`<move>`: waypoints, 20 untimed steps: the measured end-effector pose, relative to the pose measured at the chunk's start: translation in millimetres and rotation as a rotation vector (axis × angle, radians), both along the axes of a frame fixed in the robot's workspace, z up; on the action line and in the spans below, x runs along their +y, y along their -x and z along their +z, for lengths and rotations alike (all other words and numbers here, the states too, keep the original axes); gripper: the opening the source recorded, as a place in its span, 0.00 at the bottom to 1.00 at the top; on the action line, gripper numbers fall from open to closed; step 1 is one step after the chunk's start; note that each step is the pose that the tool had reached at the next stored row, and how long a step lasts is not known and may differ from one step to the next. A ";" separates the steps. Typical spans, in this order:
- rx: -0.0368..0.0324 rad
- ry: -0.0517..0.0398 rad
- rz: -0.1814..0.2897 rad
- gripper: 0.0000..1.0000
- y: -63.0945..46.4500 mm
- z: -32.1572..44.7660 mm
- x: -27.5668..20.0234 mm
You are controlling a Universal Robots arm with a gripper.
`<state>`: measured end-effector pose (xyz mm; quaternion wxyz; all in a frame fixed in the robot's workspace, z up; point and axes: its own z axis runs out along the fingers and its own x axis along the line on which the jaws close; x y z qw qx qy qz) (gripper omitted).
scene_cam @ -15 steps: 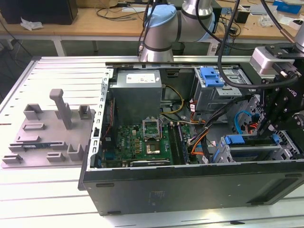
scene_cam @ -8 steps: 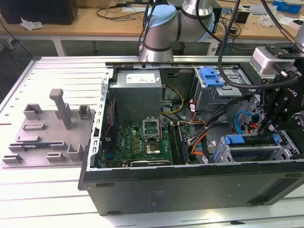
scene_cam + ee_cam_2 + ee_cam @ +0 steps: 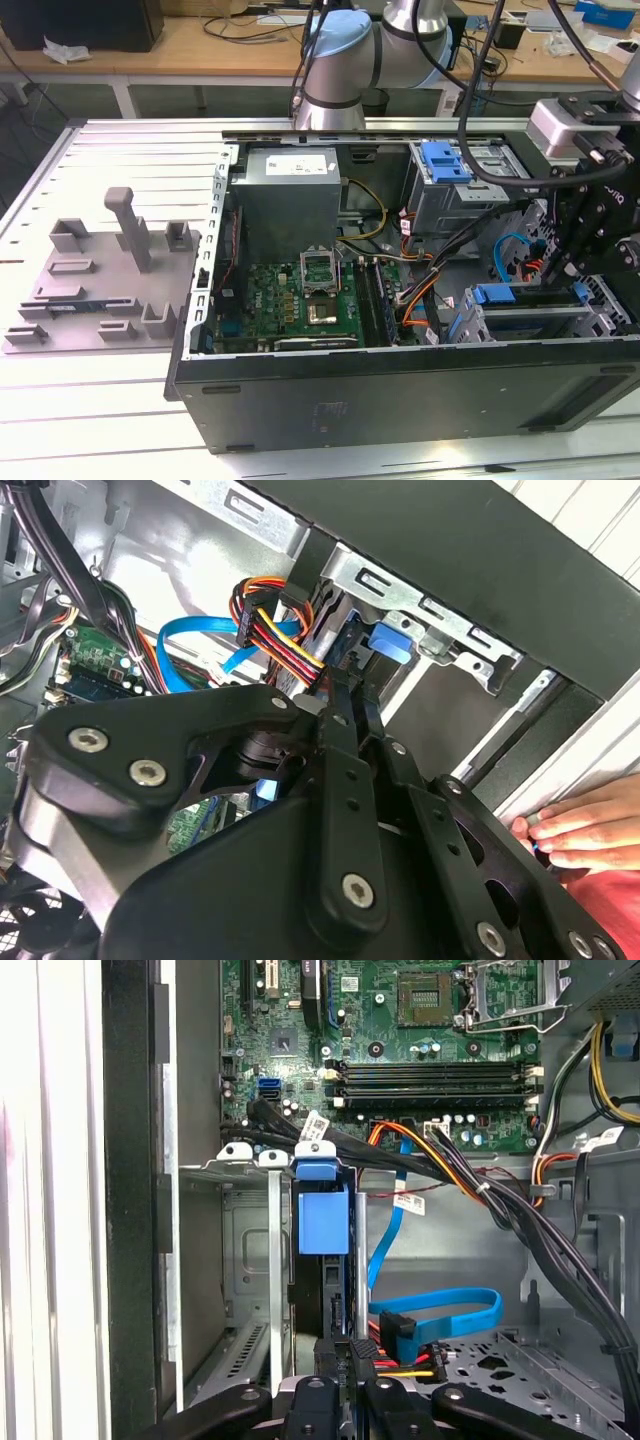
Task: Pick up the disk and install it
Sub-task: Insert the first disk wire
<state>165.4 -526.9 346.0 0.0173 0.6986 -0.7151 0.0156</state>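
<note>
Jaws almost together on the disk point(image 3: 322, 1222), edge-on in the drive cage point(image 3: 245, 1290).

1. The thin rectangular hard drive point(image 3: 323, 1222), framed by a blue plastic carrier bracket, stands on edge in a slot of the metal drive cage point(image 3: 250, 1165).
2. It lies straight ahead of the gripper point(image 3: 340, 1352) and in line with it, its blue tab at the far end.

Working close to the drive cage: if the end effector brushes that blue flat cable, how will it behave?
The blue flat cable lies in a loose loop beside the drive cage, so it likely flexes aside rather than resisting. Thin and ribbon-like, probably light; it may spring back.
</note>
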 end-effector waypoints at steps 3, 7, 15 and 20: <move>0.0000 0.0000 0.000 0.16 0.1 -0.2 0.0; 0.0000 -0.0001 0.000 0.16 -0.6 -1.1 0.0; 0.0000 -0.0001 0.000 0.16 -0.7 -2.7 -0.1; -0.0001 0.0008 0.000 0.16 -0.7 -6.3 -0.1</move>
